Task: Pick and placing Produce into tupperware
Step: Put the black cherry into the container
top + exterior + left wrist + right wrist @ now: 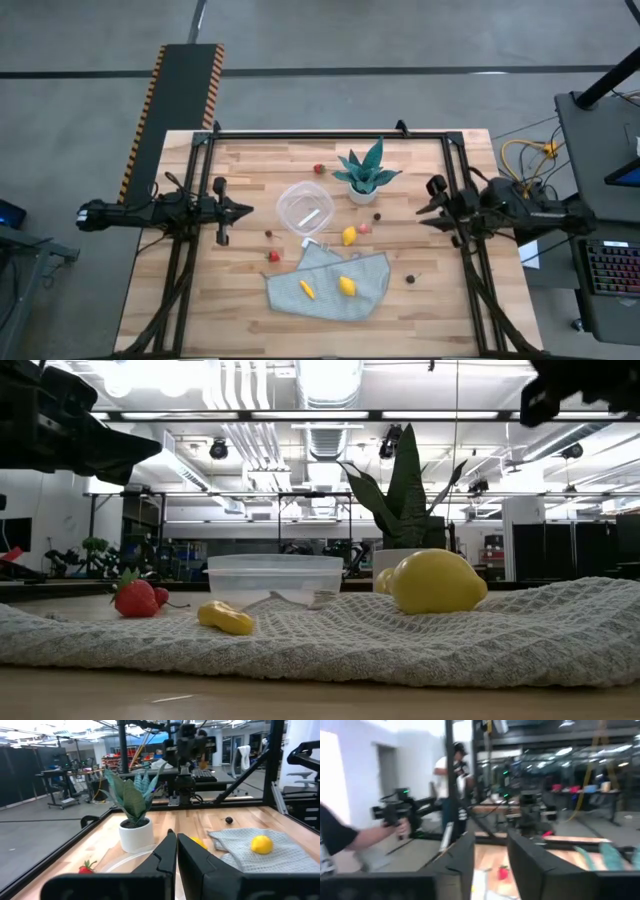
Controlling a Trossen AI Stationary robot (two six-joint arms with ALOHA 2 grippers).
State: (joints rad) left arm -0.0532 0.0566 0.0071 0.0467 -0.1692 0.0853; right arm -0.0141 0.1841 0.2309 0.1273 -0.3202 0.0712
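Note:
The clear round tupperware [305,207] stands on the table's middle, upright on its base [275,575]. The produce lies scattered. Two yellow lemons [347,286] [349,236] and a small yellow piece [307,290] lie on or beside the grey cloth [330,283]. Red berries [273,256] [319,169] and dark round ones [410,279] [268,234] lie on the wood. My left gripper [245,210] is shut, held level left of the tupperware. My right gripper [425,205] is open at the table's right, raised, with nothing between its fingers [490,842].
A teal spiky plant in a white pot [365,175] stands just right of the tupperware at the far side. A black frame [330,133] runs around the table. In the right wrist view a person [340,840] stands beyond the table, holding a dark device.

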